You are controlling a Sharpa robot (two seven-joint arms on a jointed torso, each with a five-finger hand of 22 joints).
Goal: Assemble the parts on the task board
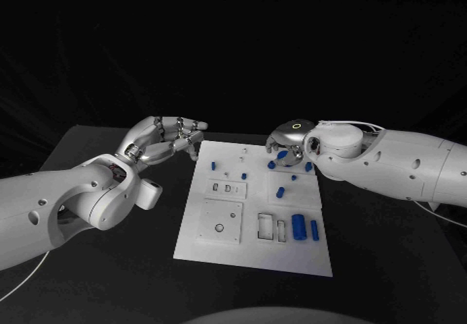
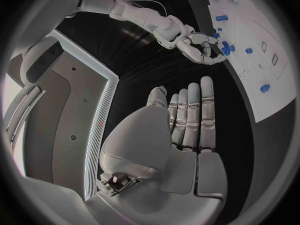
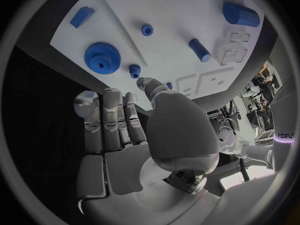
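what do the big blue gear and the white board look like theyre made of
The big blue gear looks like matte plastic: uniform saturated colour, crisp moulded or printed teeth, no metallic glint. The white board seems matte plastic too, though painted metal is possible: flat, even, dull surface with cut recesses.

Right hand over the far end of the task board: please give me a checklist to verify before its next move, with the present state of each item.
1. Right hand is above the task board, near the blue parts at the far end: ok.
2. Right hand holds nothing: ok in the right wrist view, fingers bent and part open.
3. Large blue gear lies free on the board, just beyond the fingertips: ok.
4. Small blue gear beside it is not touched: ok.
5. Left hand stays off the board's edge, fingers holding nothing: ok.
6. Which part to take first: cannot tell.
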